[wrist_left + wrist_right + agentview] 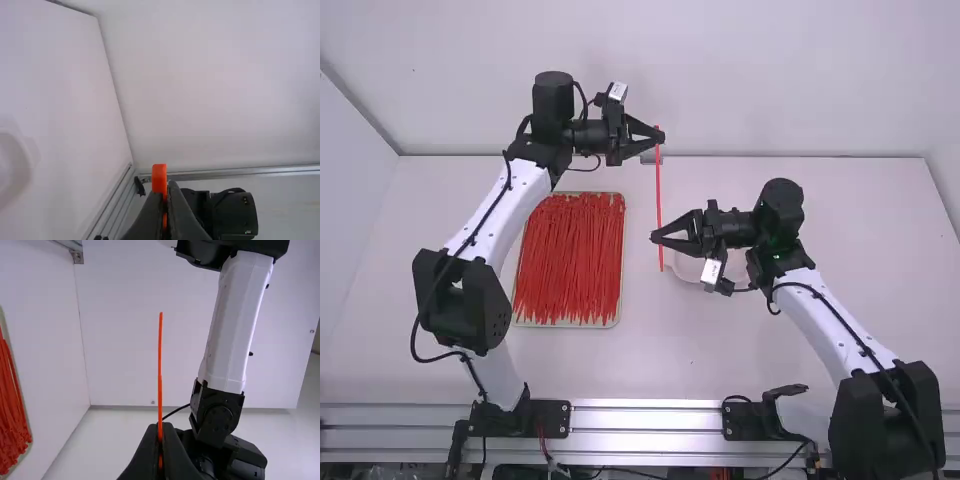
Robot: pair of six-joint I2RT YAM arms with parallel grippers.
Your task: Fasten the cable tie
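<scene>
Two arms hold one red cable tie [659, 190] straight between them, clear of the white table [840, 220] and just beside the tray [617, 322] of spare ties [570, 258]; the left gripper [655, 140] is clenched on the far end, where a blocky orange tip [159, 179] pokes past its fingers; the right gripper [657, 238] pinches the tie nearer its other end, with a short tail below the grip. Fastening well probably means bending one end round into a loop; hold the blocky end steady and square to the tail, then feed slowly; a twisted tie could miss the slot.
</scene>
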